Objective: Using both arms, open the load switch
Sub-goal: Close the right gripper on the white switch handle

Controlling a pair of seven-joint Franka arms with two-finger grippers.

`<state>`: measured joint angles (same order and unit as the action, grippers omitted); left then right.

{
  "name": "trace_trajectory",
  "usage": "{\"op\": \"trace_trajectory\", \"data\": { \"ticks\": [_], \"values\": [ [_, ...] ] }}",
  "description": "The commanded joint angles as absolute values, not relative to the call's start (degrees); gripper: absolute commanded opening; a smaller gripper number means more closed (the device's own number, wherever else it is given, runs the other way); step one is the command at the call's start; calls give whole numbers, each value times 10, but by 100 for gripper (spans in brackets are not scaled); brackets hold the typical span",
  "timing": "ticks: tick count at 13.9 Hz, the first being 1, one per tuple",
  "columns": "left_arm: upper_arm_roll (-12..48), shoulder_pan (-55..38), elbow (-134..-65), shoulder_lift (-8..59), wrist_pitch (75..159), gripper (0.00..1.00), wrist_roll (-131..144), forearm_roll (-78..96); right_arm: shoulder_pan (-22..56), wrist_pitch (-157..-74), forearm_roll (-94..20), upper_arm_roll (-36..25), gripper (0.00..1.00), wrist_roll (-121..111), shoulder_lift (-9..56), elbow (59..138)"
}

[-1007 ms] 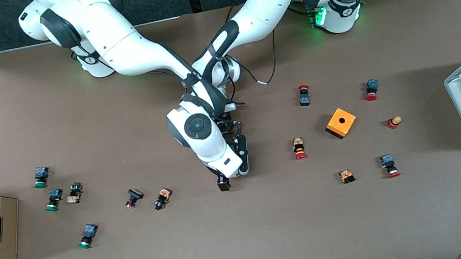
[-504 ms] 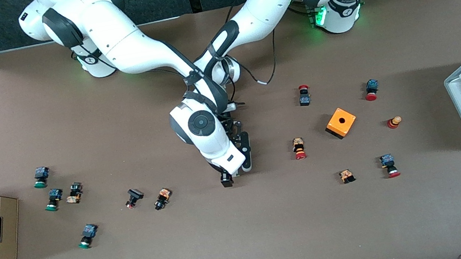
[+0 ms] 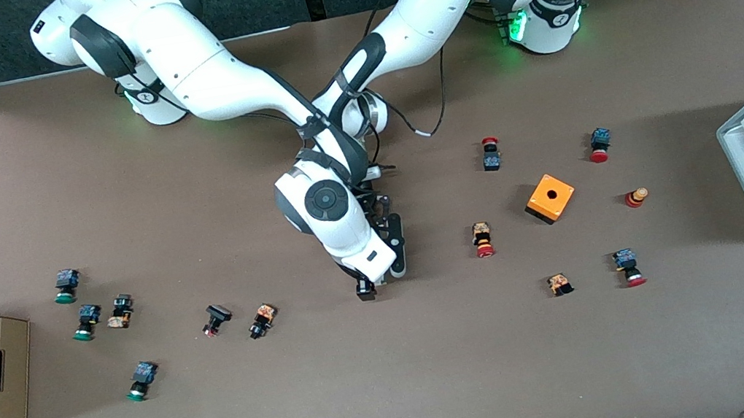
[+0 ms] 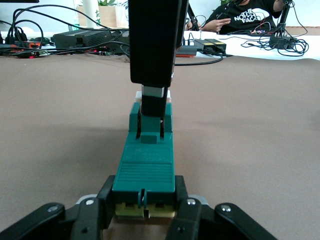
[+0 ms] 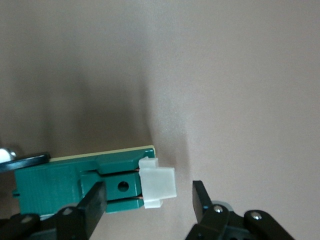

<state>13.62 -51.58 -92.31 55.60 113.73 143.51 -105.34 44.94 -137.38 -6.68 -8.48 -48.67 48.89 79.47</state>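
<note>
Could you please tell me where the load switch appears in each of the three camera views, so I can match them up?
Front view: not visible as such; it sits hidden under the two crossed wrists at mid-table.
Left wrist view: the load switch runs up the middle, held at its near end by the left gripper.
Right wrist view: load switch low in the picture.
Shared landmark: its white end piece, which also shows in the left wrist view.

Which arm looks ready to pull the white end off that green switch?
The right: its hand straddles the white end of the switch, fingers apart. The left hand already clamps the green body.
</note>
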Motion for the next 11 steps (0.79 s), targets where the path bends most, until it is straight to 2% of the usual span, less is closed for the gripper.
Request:
{"op": "trace_trajectory", "data": {
  "ticks": [1,8,11],
  "values": [
    [131,-519,-922,562,1130,48,1433,-1061,456,-1382,-66,-90,75,-478,506,777],
    [131,-519,-922,562,1130,48,1433,-1061,462,-1383,-66,-90,69,-477,505,777],
    [131,-519,-923,561,1130,48,1433,-1061,462,-1383,-66,-90,61,-476,505,777]
  ]
}}
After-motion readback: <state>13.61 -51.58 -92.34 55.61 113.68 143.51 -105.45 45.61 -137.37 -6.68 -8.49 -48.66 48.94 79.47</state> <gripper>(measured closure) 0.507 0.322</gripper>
